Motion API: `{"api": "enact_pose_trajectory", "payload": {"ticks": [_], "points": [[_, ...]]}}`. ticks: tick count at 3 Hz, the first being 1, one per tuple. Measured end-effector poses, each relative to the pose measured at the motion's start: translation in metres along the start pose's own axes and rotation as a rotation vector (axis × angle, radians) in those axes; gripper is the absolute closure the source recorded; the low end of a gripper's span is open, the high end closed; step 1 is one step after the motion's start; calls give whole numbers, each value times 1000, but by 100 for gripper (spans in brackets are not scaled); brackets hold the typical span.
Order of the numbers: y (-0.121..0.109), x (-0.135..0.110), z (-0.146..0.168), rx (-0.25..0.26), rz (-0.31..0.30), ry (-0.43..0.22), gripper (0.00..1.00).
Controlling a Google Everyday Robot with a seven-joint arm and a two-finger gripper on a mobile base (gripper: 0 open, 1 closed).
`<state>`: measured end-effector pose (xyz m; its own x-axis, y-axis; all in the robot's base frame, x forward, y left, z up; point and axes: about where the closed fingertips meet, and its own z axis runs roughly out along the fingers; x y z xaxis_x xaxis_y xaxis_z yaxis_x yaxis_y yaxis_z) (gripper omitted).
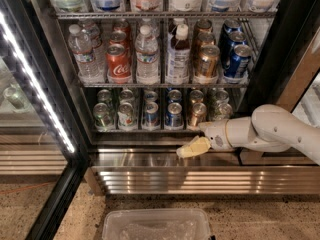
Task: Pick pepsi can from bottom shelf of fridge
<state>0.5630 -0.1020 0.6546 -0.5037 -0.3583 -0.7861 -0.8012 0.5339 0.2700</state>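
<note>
Two short blue pepsi cans [174, 115] stand side by side in the middle of the bottom shelf [150, 130] of the open fridge [281, 49], with more cans behind them. My gripper [192, 147], cream-coloured on a white arm that comes in from the right, hangs in front of and just below the shelf's front rail. It is a little to the right of the blue cans, under a bronze can [196, 114], and touches no can.
Green-white cans [102, 116] fill the shelf's left side. The rack above holds water bottles [146, 54], a red cola can [118, 63], bronze cans and taller dark-blue cans [237, 59]. The glass door with its LED strip [35, 89] stands open at left. A ribbed steel base [200, 181] and a clear plastic bin [155, 226] lie below.
</note>
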Motion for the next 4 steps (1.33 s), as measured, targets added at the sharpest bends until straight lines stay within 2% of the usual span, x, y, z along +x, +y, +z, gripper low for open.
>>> {"api": "enact_pose_trajectory", "payload": {"ticks": [2,3,4], "points": [[-1,-21,31,-89,-22,-52,2],[-1,-21,31,-89,-22,-52,2],[-1,-21,31,-89,-22,-52,15]]}}
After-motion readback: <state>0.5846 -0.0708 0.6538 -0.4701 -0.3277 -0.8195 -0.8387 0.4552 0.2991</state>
